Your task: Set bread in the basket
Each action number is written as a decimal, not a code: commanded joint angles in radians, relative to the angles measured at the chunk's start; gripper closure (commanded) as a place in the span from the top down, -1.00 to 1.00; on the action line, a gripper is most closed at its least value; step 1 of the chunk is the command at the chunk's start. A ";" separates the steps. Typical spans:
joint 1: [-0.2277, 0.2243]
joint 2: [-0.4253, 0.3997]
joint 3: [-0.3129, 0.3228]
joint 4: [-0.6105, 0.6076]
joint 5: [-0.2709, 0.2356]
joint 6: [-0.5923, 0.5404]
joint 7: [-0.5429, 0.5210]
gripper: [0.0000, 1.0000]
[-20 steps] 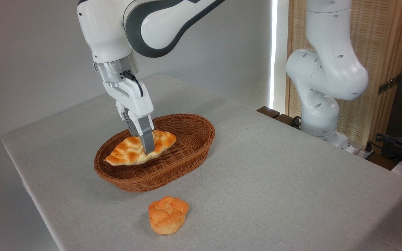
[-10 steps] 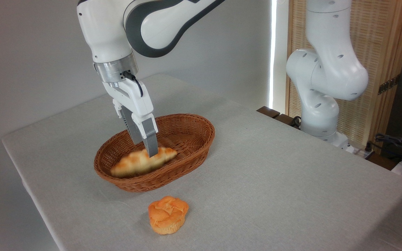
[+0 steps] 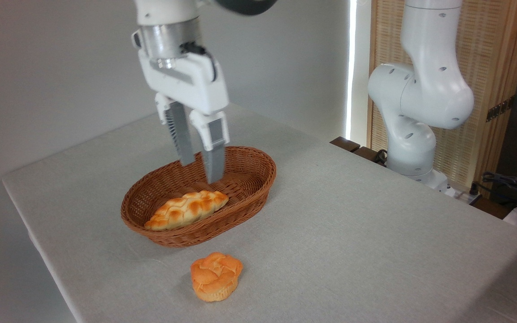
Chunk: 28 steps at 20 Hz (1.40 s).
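While my tool (image 3: 201,172) hangs above the basket (image 3: 249,186), its two fingers (image 3: 214,161) stand apart with nothing between them: released, empty. Tips point down, clear air under them.

Bread (image 3: 187,209): lying flat inside the basket, below my tool and a little toward the camera. Long axis runs along the basket's length. One tapered end rests near the near-left wall, the other about mid-basket. Not touching my fingers; open gap between tips and loaf.

Basket: oval, wicker, low flared sides. Back half, directly under and behind my tool, shows bare weave. Rim sits well below my fingertips.

Worktop (image 3: 352,233): pale cloth. Left edge runs past the basket, with a strip of cloth between rim and edge. Front-left edge falls off below the basket. Wide bare cloth to the right of my tool.

Small orange bun (image 3: 216,276): on the worktop, nearer the camera than the basket, apart from its rim, well below and in front of my tool.

Another robot arm stands at the far right, off the worktop's back edge, well apart from the basket. Plain wall behind my tool.
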 commanded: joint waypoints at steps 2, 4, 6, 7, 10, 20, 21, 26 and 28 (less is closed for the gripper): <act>0.021 0.026 0.048 0.109 -0.020 -0.121 0.075 1.00; 0.021 0.055 0.079 0.164 -0.021 -0.164 0.115 1.00; 0.021 0.084 0.084 0.221 -0.021 -0.194 0.119 1.00; 0.021 0.086 0.082 0.224 -0.023 -0.194 0.119 1.00; 0.021 0.086 0.082 0.224 -0.043 -0.194 0.116 1.00; 0.021 0.089 0.081 0.222 -0.080 -0.196 0.118 1.00; 0.021 0.089 0.081 0.222 -0.078 -0.196 0.119 1.00; 0.021 0.089 0.081 0.222 -0.078 -0.198 0.119 1.00; 0.021 0.089 0.081 0.222 -0.078 -0.198 0.118 1.00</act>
